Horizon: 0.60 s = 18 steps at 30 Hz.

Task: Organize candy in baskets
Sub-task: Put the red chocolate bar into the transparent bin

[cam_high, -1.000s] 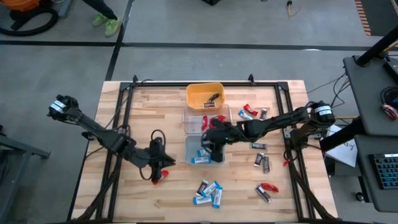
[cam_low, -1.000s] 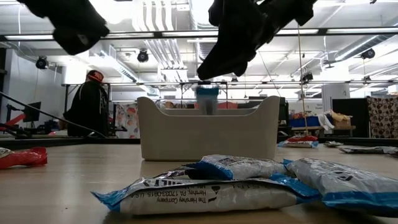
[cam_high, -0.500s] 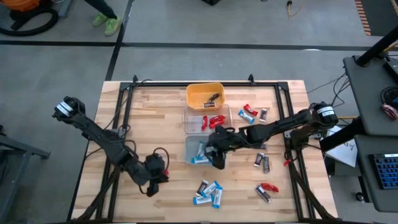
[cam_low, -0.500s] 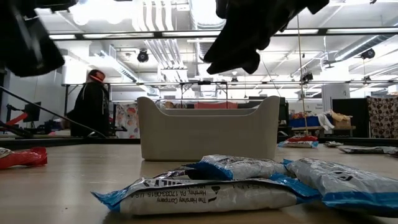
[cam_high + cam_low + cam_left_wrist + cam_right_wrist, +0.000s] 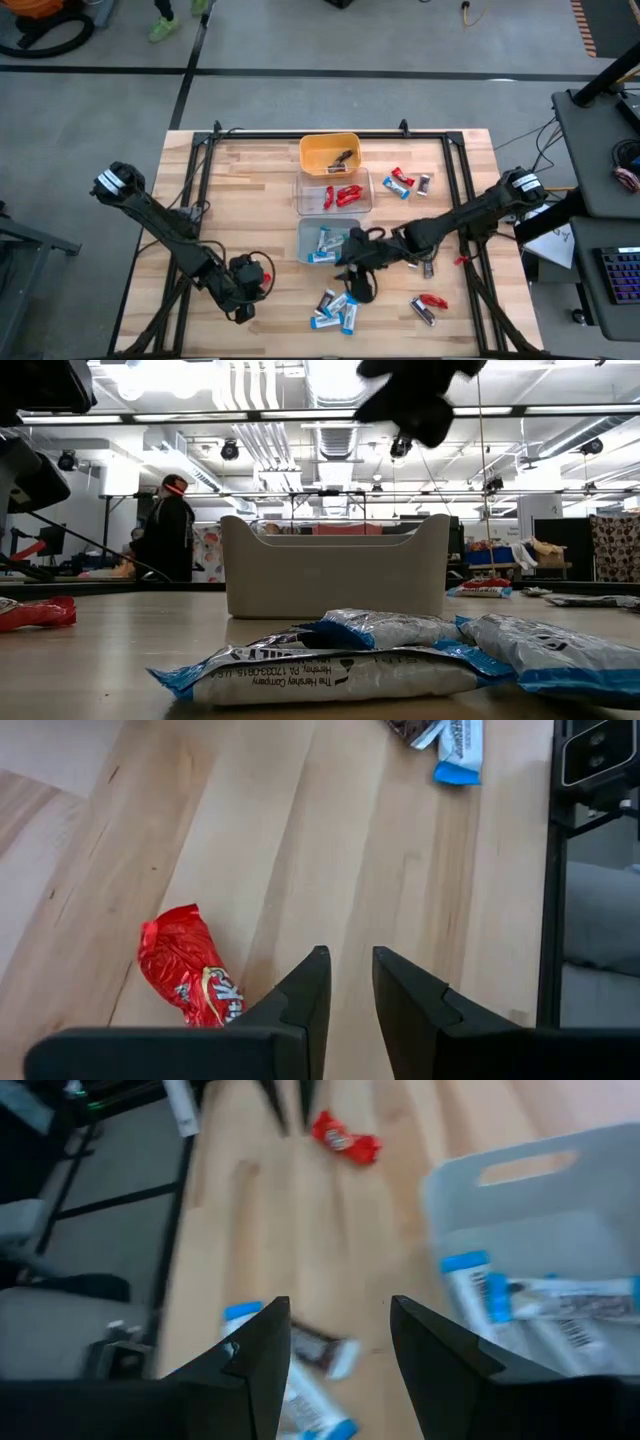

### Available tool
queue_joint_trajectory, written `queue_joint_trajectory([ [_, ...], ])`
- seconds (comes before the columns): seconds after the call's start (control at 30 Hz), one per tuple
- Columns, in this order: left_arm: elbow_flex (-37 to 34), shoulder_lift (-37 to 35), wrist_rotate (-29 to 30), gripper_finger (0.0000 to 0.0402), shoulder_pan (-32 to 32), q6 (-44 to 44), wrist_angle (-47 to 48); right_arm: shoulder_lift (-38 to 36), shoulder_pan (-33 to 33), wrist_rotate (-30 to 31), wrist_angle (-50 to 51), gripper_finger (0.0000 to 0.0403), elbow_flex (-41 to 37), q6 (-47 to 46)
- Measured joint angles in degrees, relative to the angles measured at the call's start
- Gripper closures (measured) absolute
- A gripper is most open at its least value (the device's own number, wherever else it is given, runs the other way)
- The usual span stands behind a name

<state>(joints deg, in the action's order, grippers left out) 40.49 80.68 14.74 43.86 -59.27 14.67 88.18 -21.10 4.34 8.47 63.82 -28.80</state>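
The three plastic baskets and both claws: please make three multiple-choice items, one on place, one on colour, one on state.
1. Where is the rectangular yellow-orange plastic basket?
A. the row's far end
B. between the other two
C. beside the left arm

2. What colour are the wrappers in the clear rectangular plastic basket?
A. blue-and-white
B. red
C. brown

3. How is the right claw?
A. shut on candy
B. open, empty
C. hidden

A: it heads the row in the high view. B: red bars lie inside. B: its fingers stand apart, nothing between.

The right wrist view is motion-blurred: candy wrappers (image 5: 300, 1350) unreadable. In the low view, both arms (dark shapes only) are cut off above.
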Motion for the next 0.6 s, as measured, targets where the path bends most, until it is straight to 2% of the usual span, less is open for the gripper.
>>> queue_joint_trajectory([
  [0.3, 0.0, 0.0, -0.4, 0.0320, 0.0, -0.1, 1.9, 0.0, -4.9, 0.2, 11.3, 0.0239, 5.5, -8.1],
  [0.6, 0.0, 0.0, -0.3, 0.0293, 0.0, -0.3, 4.4, 0.0, -4.4, 0.2, 27.2, 0.0239, 6.1, -15.2],
])
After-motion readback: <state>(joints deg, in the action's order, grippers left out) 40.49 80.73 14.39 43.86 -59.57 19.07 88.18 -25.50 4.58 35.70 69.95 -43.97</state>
